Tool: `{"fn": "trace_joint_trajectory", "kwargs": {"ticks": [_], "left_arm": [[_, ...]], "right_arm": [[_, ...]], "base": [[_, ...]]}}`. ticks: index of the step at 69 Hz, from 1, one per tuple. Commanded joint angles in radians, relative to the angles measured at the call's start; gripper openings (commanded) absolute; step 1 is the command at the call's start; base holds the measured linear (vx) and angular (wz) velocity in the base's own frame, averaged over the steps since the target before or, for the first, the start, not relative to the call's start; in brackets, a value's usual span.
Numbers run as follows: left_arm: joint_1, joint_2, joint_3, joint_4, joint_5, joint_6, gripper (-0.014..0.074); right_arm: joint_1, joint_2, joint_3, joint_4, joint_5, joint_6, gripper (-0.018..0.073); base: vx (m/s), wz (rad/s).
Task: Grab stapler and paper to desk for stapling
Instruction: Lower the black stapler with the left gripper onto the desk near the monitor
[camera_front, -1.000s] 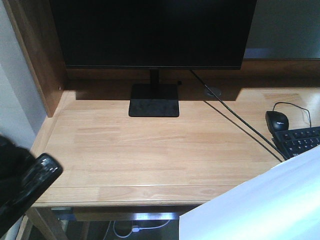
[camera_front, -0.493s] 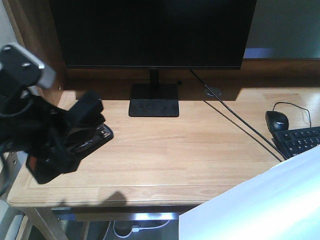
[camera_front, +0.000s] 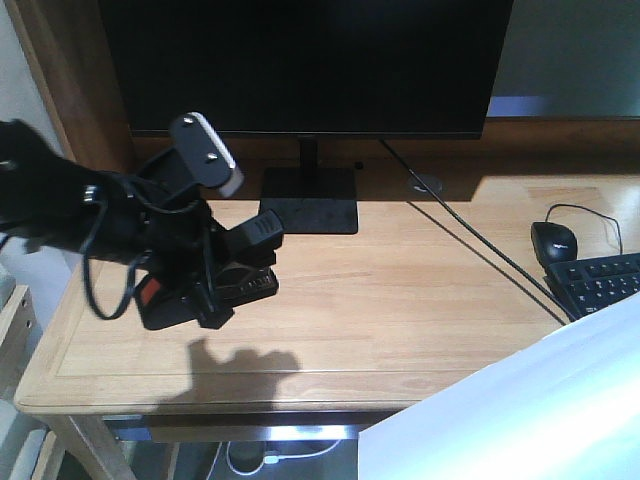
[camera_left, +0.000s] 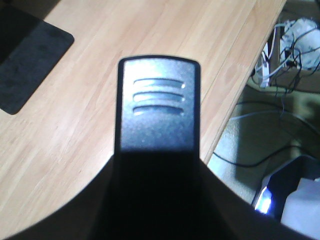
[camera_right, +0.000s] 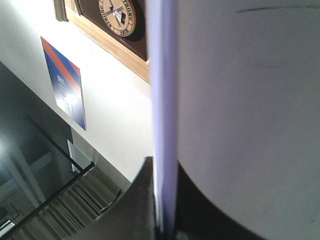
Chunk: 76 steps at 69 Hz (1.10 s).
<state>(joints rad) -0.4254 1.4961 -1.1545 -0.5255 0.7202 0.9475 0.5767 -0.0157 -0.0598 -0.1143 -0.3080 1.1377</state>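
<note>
Above desk | left end effector grips stapler | right end effector grips paper

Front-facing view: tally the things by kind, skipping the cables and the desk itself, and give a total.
Computer gear: 3 (monitor, mouse, keyboard)
Stapling items: 2 (stapler, paper)
Total: 5
</note>
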Motion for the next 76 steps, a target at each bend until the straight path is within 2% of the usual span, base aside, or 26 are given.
{"fn": "trace_joint_trajectory", "kwargs": {"ticks": [1, 8, 15, 22, 35, 41, 53, 66, 76], "left_arm": [[0.0, 0.038, -0.081, -0.055, -0.027, 0.056, -0.0006], [0.009, 0.1, -0.123, -0.081, -0.015, 0.118, -0.0006], [0.043, 0.169, -0.166, -0.153, 0.021, 0.189, -0.0006], [0.103, 0.23, -0.198, -0.259, 0.06, 0.262, -0.0006], [0.212, 0.314, -0.244, -0.456, 0.183, 0.492, -0.0006], [0.263, 0.355, -0.276, -0.532, 0.252, 0.568, -0.0006], [0.329, 0.443, -0.356, -0.554, 0.321, 0.696, -0.0006], [0.339, 0.523, -0.417, -0.562, 0.318, 0.892, -0.0006], [0.338, 0.577, -0.447, -0.572, 0.316, 0.947, -0.0006]], "right_arm": [[0.002, -0.004, -0.027, -0.008, -0.065, -0.007, -0.0003], [0.002, -0.004, -0.027, -0.008, -0.065, -0.007, -0.0003], [0.002, -0.004, -0.027, -0.008, -0.065, -0.007, -0.0003], [0.002, -0.004, -0.027, -0.008, -0.065, -0.007, -0.0003], [0.002, -0.004, -0.027, -0.008, -0.066, -0.007, -0.0003], [0.002, -0.004, -0.027, -0.008, -0.066, -0.007, -0.0003], [0.002, -0.004, -0.027, -0.008, -0.066, -0.007, -0.0003], [0.002, -0.004, -0.027, -0.008, -0.066, -0.007, -0.0003], [0.002, -0.004, -0.027, -0.008, -0.066, -0.007, -0.0003]], "base": [[0.0, 0.0], [0.0, 0.0], [0.0, 0.0], [0.0, 0.0], [0.0, 0.0], [0.0, 0.0], [0.0, 0.0], [0.0, 0.0], [0.0, 0.0]]}}
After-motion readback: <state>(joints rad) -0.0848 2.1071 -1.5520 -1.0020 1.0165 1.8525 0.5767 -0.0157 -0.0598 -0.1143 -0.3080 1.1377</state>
